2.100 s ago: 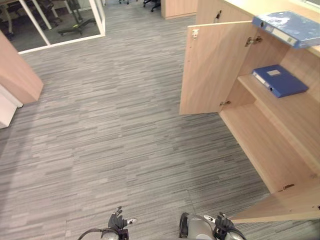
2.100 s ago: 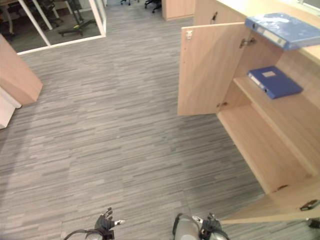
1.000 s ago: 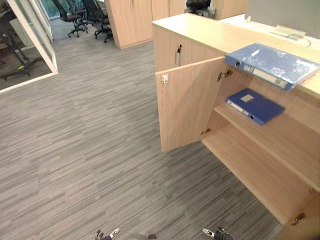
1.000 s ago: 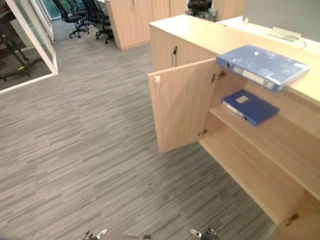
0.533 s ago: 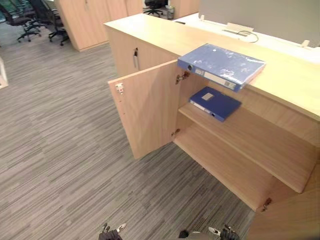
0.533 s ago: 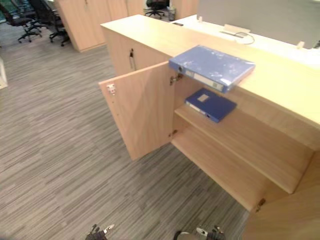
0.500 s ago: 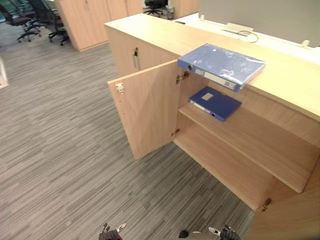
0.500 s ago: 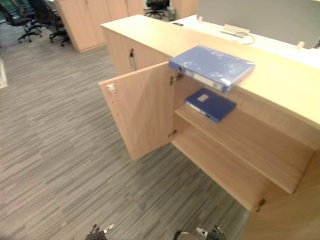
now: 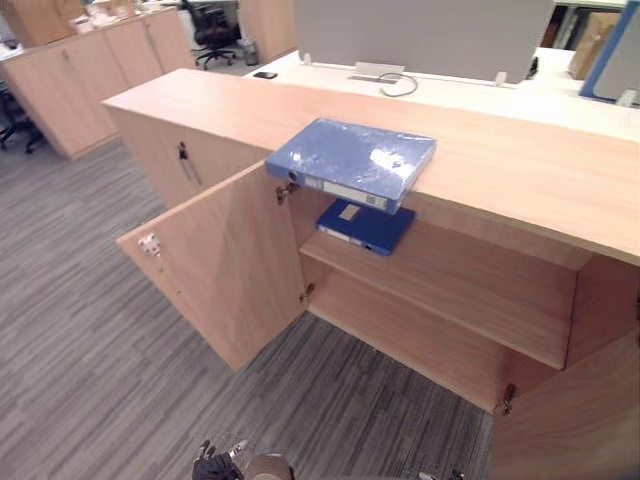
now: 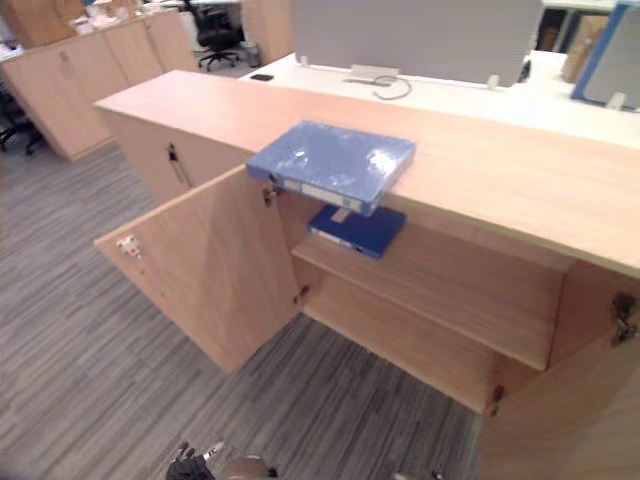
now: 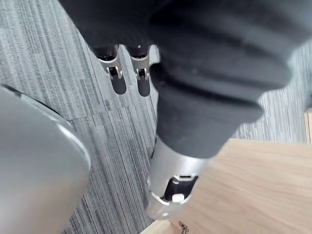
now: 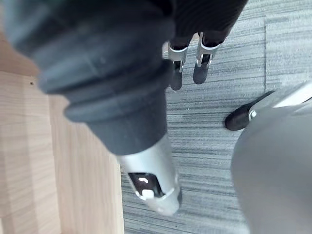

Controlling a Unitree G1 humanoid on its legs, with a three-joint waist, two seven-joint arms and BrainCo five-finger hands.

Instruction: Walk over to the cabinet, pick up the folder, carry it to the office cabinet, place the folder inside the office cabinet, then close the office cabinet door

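Observation:
A large blue folder (image 9: 352,160) lies flat on the wooden top of the office cabinet (image 9: 520,170), its spine jutting over the front edge. A smaller blue folder (image 9: 365,226) rests on the upper shelf (image 9: 450,290) inside. Both doors stand open: the left door (image 9: 225,265) swings out toward me, and the right door (image 9: 570,420) is at the lower right. My left hand (image 9: 215,462) hangs low by my side, its fingers (image 11: 129,78) straight and holding nothing. The right hand (image 12: 190,63) also hangs over the carpet with relaxed, empty fingers.
A white desk (image 9: 450,90) with a grey screen (image 9: 420,35) stands behind the cabinet. More wooden cabinets (image 9: 90,80) line the far left, with an office chair (image 9: 212,30) beyond. Grey striped carpet (image 9: 90,380) lies between me and the open doors.
The whole picture has shifted: the camera has turned toward the cabinet, which now sits centred and closer. The folders and doors have not moved. Both hands still hang low.

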